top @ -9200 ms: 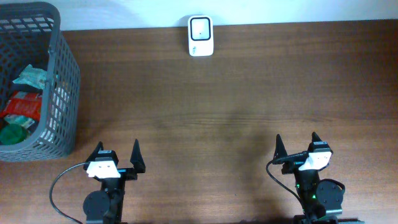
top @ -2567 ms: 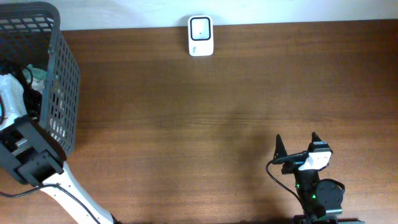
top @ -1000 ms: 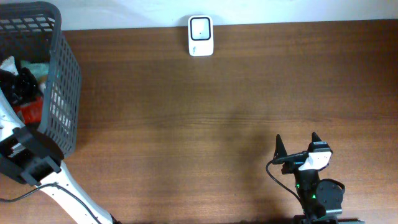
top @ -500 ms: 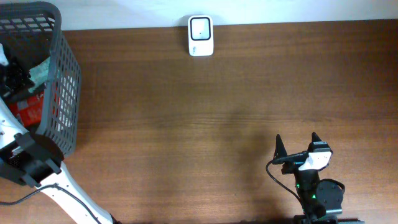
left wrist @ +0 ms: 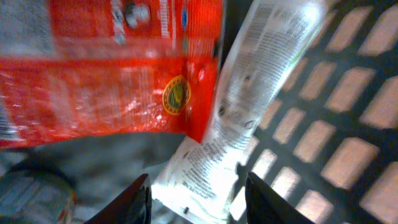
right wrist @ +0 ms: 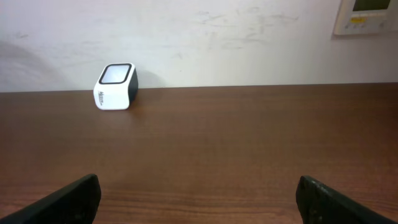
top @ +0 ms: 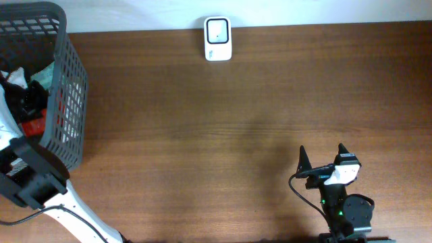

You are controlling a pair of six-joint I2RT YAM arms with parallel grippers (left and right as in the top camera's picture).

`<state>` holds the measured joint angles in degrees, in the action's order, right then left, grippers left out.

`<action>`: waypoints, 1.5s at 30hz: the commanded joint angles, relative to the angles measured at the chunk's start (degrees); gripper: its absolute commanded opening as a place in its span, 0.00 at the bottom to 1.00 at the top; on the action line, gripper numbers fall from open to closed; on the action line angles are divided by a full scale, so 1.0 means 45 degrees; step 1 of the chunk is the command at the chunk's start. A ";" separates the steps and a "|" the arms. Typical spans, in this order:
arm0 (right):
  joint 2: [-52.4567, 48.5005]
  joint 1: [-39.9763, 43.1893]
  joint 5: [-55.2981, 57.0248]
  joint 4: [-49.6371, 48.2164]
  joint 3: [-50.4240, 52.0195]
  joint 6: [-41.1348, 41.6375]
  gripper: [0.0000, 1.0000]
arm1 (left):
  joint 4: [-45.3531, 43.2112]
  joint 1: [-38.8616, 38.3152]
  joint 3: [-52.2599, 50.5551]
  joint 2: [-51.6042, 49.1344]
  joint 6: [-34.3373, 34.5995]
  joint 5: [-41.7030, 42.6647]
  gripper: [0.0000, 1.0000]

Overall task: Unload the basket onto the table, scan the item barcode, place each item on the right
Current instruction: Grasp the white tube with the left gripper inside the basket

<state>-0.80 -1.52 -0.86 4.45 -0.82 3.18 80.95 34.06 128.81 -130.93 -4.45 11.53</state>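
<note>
- A brown wooden table [top: 236, 135] runs up to a plain white wall [right wrist: 217, 37]. Everything the task needs sits at the table's left edge and far edge.
- At the far left, a grey mesh basket [top: 67, 81] holds the goods. The left wrist view shows a red packet [left wrist: 112, 68], a clear printed sachet [left wrist: 249, 112] partly tucked under it, and a blurred round container [left wrist: 31, 199] in the corner.
- The left gripper [left wrist: 196, 186] is down inside the basket with its jaws partly apart, straddling the sachet's lower end. The film lies flat and uncrumpled, so I judge that nothing is pinched yet.
- The step in hand looks like picking an item.
  - Lower the gripper until the pads reach below the film's edge, then close across the narrow end rather than over the red packet's corner.
  - Lift straight up so the sachet slides free and clears the basket wall.
  - Thin film may slip or fold, hiding the barcode, and I cannot make a barcode out here.
- In the middle, at the far edge of the table, the white scanner [top: 217, 38] faces up and is well apart from the basket. The code side should go towards its window.
- At the right, the right gripper [right wrist: 199, 205] rests with its jaws spread wide and empty, ready to help turn the sachet if needed.
</note>
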 commanded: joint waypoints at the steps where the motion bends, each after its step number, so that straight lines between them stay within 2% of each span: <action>1: 0.0087 0.0058 0.0117 0.0010 0.0112 0.0049 0.99 | -0.1253 0.0044 -0.1996 0.0097 -0.1549 0.0976 0.48; 3: 0.0087 0.0058 0.0112 0.0010 0.0112 0.0053 0.99 | -0.2093 0.0015 -0.2696 0.0097 -0.2001 0.1642 0.49; 8: 0.0087 0.0058 0.0112 0.0010 0.0112 0.0049 0.98 | -0.3376 -0.0364 -0.3555 0.0097 -0.2001 0.1632 0.53; 10: 0.0087 0.0058 0.0112 0.0010 0.0112 0.0049 0.98 | -0.3633 -0.0481 -0.3755 0.0097 -0.2001 0.1617 0.44; 12: 0.0087 0.0058 0.0112 0.0010 0.0112 0.0049 0.98 | -0.3852 -0.0573 -0.4041 0.0097 -0.1996 0.1583 0.40; 13: 0.0087 0.0058 0.0112 0.0010 0.0112 0.0049 0.98 | -0.3939 -0.0593 -0.4201 0.0097 -0.1991 0.1530 0.34; 14: 0.0087 0.0058 0.0112 0.0010 0.0112 0.0049 0.98 | -0.3949 -0.0593 -0.4231 0.0097 -0.1991 0.1282 0.09; 15: 0.0087 0.0058 0.0112 0.0010 0.0112 0.0049 0.99 | -0.3959 -0.0559 -0.4197 0.0107 -0.1982 0.1146 0.00; 18: 0.0087 0.0058 0.0112 0.0010 0.0112 0.0049 0.99 | -0.3580 -0.0180 -0.3191 0.0301 -0.0121 0.1175 0.00; 20: 0.0087 0.0058 0.0112 0.0010 0.0112 0.0049 0.99 | -0.2501 0.0151 -0.1112 0.0787 0.0029 0.2521 0.00; 26: 0.0087 0.0058 0.0112 0.0010 0.0112 0.0049 0.99 | -0.1787 0.0316 0.2385 0.2501 0.0267 0.4881 0.00; 29: 0.0087 0.0058 0.0112 0.0010 0.0112 0.0049 0.98 | -0.1870 0.0330 0.3133 0.3385 0.0559 0.4750 0.00; 31: 0.0087 0.0058 0.0112 0.0010 0.0112 0.0049 0.98 | -0.1768 0.0330 0.3162 0.3687 0.0563 0.2880 0.00; 34: 0.0087 0.0058 0.0112 0.0010 0.0112 0.0049 0.99 | -0.1418 0.0340 0.2535 0.3657 0.0563 0.0763 0.00; 36: 0.0087 0.0058 0.0112 0.0010 0.0112 0.0049 0.99 | -0.1506 0.0340 0.1953 0.3623 0.0563 0.0209 0.00; 39: 0.0087 0.0058 0.0112 0.0010 0.0112 0.0049 0.98 | -0.1880 0.0325 0.0073 0.3541 0.0563 0.0155 0.00; 42: 0.0087 0.0058 0.0112 0.0010 0.0112 0.0049 0.98 | -0.2973 0.0330 -0.2725 0.3264 0.0563 0.0185 0.00; 45: 0.0087 0.0058 0.0112 0.0010 0.0112 0.0049 0.98 | -0.3891 0.0340 -0.4201 0.2968 0.0554 0.0136 0.00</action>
<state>-0.80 -1.52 -0.86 4.43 -0.82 3.22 66.24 35.33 113.34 -117.36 -2.26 12.01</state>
